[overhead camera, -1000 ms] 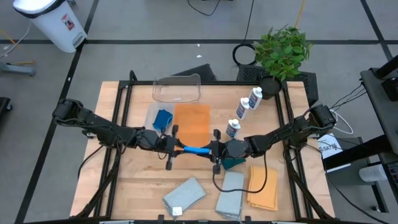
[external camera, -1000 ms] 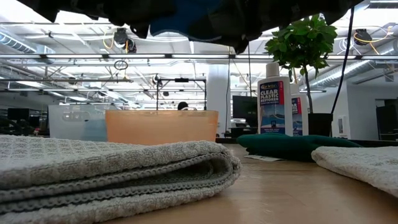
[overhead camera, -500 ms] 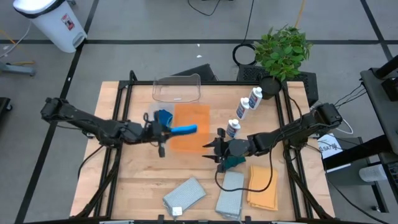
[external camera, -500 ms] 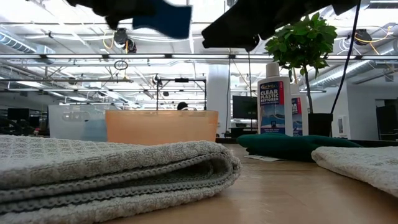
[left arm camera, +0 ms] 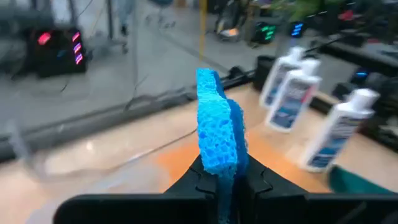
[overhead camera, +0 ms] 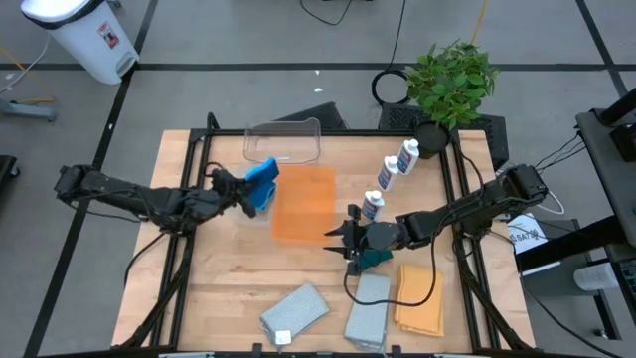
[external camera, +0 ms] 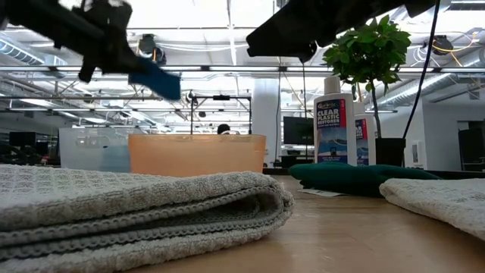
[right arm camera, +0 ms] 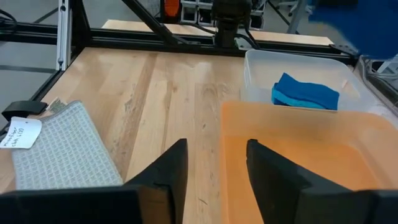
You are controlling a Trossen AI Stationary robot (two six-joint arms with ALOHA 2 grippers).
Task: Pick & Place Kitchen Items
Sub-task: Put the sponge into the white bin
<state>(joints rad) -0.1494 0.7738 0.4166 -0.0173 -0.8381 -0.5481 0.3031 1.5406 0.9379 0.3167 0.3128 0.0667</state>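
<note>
Sponge [left arm camera: 219, 134] sticks up between the two fingers of the left gripper [overhead camera: 237, 189], which is squeezed tight on its lower end. It is bright blue and full of little holes, with rough edges. In the left wrist view it stands on its thin edge, with its long side pointing away from the fingers. From above, the blue sponge [overhead camera: 263, 176] is in the air at about 10 o'clock from the middle of the table, over the edge of the small clear container [overhead camera: 244, 186] that sits beside the orange tub [overhead camera: 304, 204]. Its free end points toward 1 o'clock, at the clear plastic tub [overhead camera: 283, 141] near the back edge. In the low view it hangs high up, tipped down on one side.

More blue sponges [right arm camera: 305, 92] already lie in the small clear container.

The right gripper [overhead camera: 336, 238] is near the middle of the table, at the 4 o'clock corner of the orange tub. Its fingers [right arm camera: 166, 168] are apart and hold nothing. Just in front of it lies a dark green pad [overhead camera: 374, 261]. Three white bottles [overhead camera: 390, 176] stand in a row toward 1 o'clock. Grey cloths [overhead camera: 295, 311] and an orange cloth [overhead camera: 420, 298] lie near the front edge.
</note>
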